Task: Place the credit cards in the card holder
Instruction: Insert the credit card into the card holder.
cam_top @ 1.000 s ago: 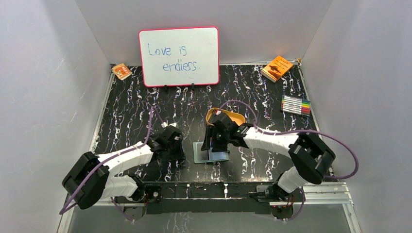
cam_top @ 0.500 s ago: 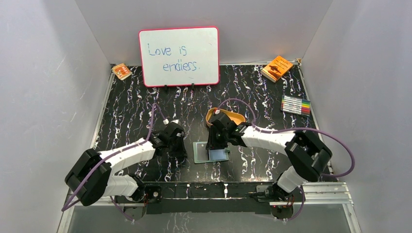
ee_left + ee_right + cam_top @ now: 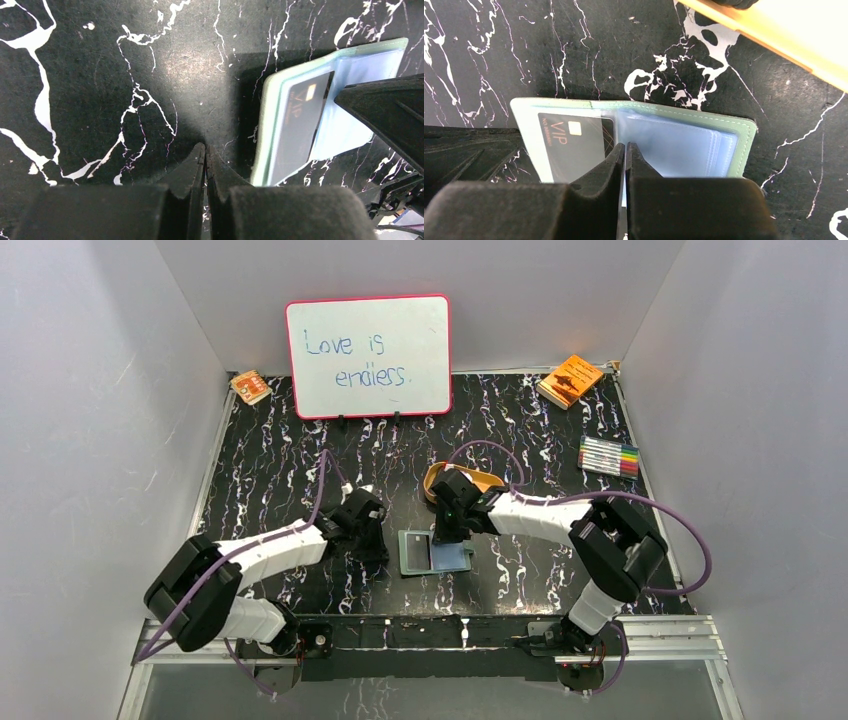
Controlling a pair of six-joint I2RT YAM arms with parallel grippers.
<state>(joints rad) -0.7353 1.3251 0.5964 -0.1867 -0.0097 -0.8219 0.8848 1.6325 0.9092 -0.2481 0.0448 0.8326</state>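
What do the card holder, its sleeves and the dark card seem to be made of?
The card holder looks like matte sage-green faux leather, judging by its stitched edge. Its sleeves look like clear bluish plastic: glossy, layered, see-through. The card seems stiff plastic, dark with a sheen, printed VIP lettering and a pale chip.
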